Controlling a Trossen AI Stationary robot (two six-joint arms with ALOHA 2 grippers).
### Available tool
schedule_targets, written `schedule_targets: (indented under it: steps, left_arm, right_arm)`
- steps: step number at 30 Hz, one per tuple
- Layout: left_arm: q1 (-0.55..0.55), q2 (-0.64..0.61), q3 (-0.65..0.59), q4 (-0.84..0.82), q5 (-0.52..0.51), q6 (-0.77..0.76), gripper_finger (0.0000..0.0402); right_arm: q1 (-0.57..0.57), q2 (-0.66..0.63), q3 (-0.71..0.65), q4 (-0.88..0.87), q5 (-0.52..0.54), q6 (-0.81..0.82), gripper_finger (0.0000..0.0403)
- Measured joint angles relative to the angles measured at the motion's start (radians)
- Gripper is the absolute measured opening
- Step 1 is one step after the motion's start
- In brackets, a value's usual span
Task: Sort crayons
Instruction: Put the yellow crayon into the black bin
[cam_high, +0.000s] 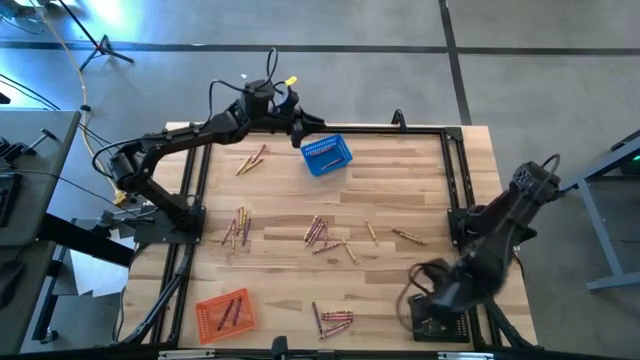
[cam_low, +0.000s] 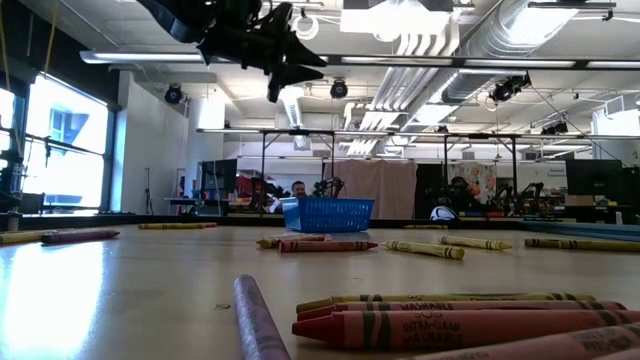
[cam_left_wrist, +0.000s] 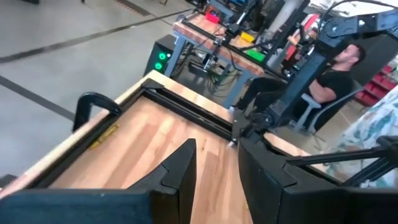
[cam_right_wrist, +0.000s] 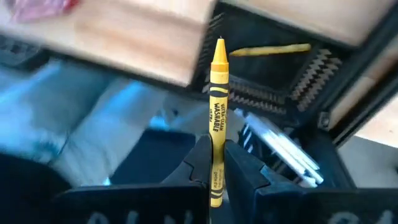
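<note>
spanning whole scene, wooden table (cam_high: 400, 180) carrying scattered crayons (cam_high: 325, 233) mid-table. left gripper (cam_high: 300, 128) hanging raised over far edge beside blue basket (cam_high: 326, 155), fingers (cam_left_wrist: 177, 171) parted, gripping nothing. right gripper (cam_high: 425, 275) sitting at near right corner, fingers pinching upright yellow crayon (cam_right_wrist: 217, 106). orange basket (cam_high: 224, 312) lying near left, holding a few crayons.

Beyond my wooden table (cam_high: 400, 190) I see a grey floor (cam_high: 520, 70) crossed by dark seams. A bright window (cam_low: 60, 150) sits left of the table, ducts (cam_low: 500, 40) overhead, and a seated person (cam_left_wrist: 333, 78) at a neighbouring workbench (cam_left_wrist: 205, 34).
</note>
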Motion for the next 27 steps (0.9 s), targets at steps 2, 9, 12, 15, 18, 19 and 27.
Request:
schedule_targets:
  steps: [2,9,12,15,18,19,27]
  left_arm:
    - [0.005,0.0,0.0,0.001,0.0,-0.001,0.0103]
    - [0.009,-0.015,0.0,-0.005,0.077,-0.042,0.0103]
    - [0.009,-0.021,0.0,-0.013,0.095,-0.041,0.0103]
    - [0.01,-0.028,0.0,-0.014,0.112,-0.027,0.0103]
    - [0.01,-0.031,0.0,-0.015,0.114,-0.024,0.0103]
    - [0.01,-0.031,0.0,-0.015,0.113,-0.024,0.0103]
    - [0.01,-0.031,0.0,-0.016,0.113,-0.037,0.0103]
  right_arm:
    - [0.019,0.012,0.0,-0.034,0.007,0.015,0.0014]
    - [0.002,0.068,0.0,-0.044,0.009,-0.051,0.0014]
    - [0.002,0.095,0.0,-0.023,-0.009,-0.073,0.0014]
    - [0.009,0.135,0.0,-0.02,-0.015,-0.101,0.0014]
    - [0.022,0.164,-0.003,-0.025,-0.014,-0.099,0.0014]
    - [0.024,0.168,-0.014,-0.015,-0.016,-0.091,0.0014]
    - [0.024,0.151,-0.268,0.383,-0.062,-0.036,0.0014]
